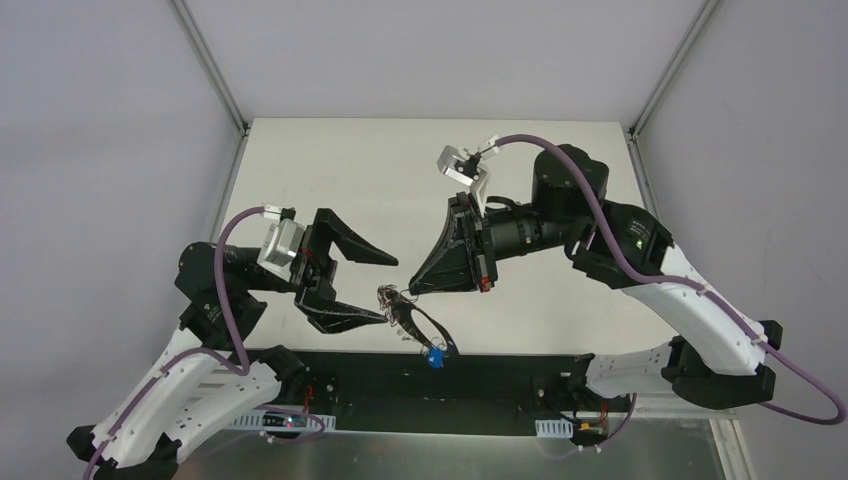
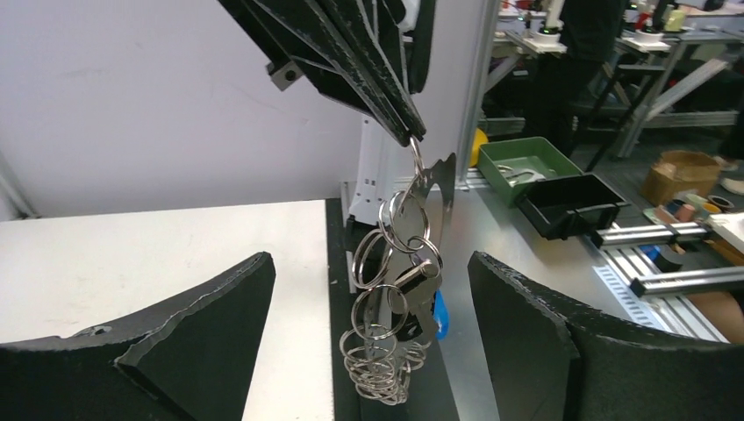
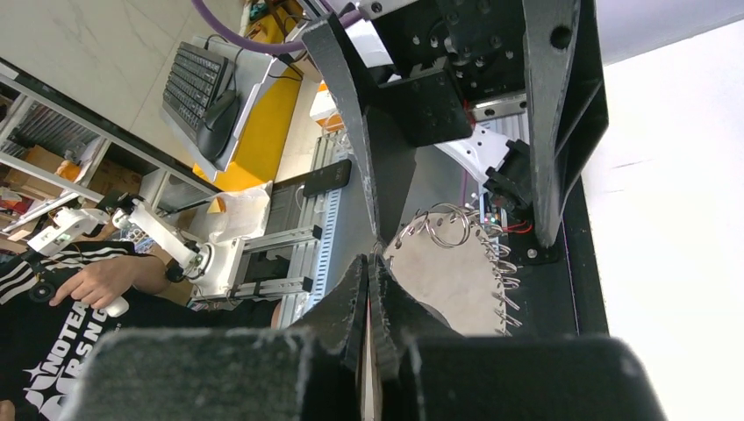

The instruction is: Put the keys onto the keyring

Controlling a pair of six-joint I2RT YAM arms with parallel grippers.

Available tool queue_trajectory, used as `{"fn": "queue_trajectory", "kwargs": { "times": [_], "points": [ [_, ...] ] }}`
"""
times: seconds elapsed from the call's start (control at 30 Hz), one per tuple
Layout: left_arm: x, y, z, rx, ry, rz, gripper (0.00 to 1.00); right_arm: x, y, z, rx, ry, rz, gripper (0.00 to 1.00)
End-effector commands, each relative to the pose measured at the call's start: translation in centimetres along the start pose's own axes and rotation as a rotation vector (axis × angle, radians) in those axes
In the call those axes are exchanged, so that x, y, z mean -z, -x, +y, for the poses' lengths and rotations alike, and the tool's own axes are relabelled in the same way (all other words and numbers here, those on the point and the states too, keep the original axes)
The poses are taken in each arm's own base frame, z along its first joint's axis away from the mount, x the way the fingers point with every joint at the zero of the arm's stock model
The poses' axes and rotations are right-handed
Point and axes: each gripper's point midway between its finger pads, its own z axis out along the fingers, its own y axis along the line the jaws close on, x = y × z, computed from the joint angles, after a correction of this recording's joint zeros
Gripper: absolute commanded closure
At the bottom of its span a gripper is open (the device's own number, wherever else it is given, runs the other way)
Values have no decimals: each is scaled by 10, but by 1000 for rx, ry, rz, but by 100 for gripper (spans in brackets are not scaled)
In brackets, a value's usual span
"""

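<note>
The keyring (image 1: 404,312) hangs in the air over the table's near edge, a silvery loop fringed with many small split rings (image 2: 386,351). My right gripper (image 1: 412,290) is shut on its top end, with the pinch seen in the left wrist view (image 2: 412,132) and in the right wrist view (image 3: 368,261). A dark key (image 2: 411,285) and a bright blue key (image 2: 441,316) dangle on the keyring (image 3: 443,226). A cluster of small split rings is the lowest part. My left gripper (image 1: 388,290) is open, its two fingers either side of the hanging bunch (image 2: 368,263) without touching it.
The white table (image 1: 400,180) lies behind the grippers. A black strip (image 1: 500,372) runs along its near edge under the keys. Off the table, a green bin (image 2: 526,162) and a black bin (image 2: 570,203) stand on a metal frame.
</note>
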Motion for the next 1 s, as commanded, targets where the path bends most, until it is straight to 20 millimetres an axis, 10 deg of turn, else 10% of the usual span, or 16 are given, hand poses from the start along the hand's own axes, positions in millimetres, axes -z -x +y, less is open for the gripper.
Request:
{"fn": "queue_trajectory", "kwargs": {
  "times": [0.0,0.1,0.33,0.97],
  "points": [
    [-2,5,-22,-18,-148,4,21,7,28,33,69,100,-79,100],
    [-3,2,-29,12,-199,36,33,6,29,34,69,110,-76,100],
    [-4,-2,-37,68,-286,95,100,6,24,28,78,89,-65,100],
    [5,9,-61,91,-395,155,100,17,-30,24,150,158,152,100]
  ]
}}
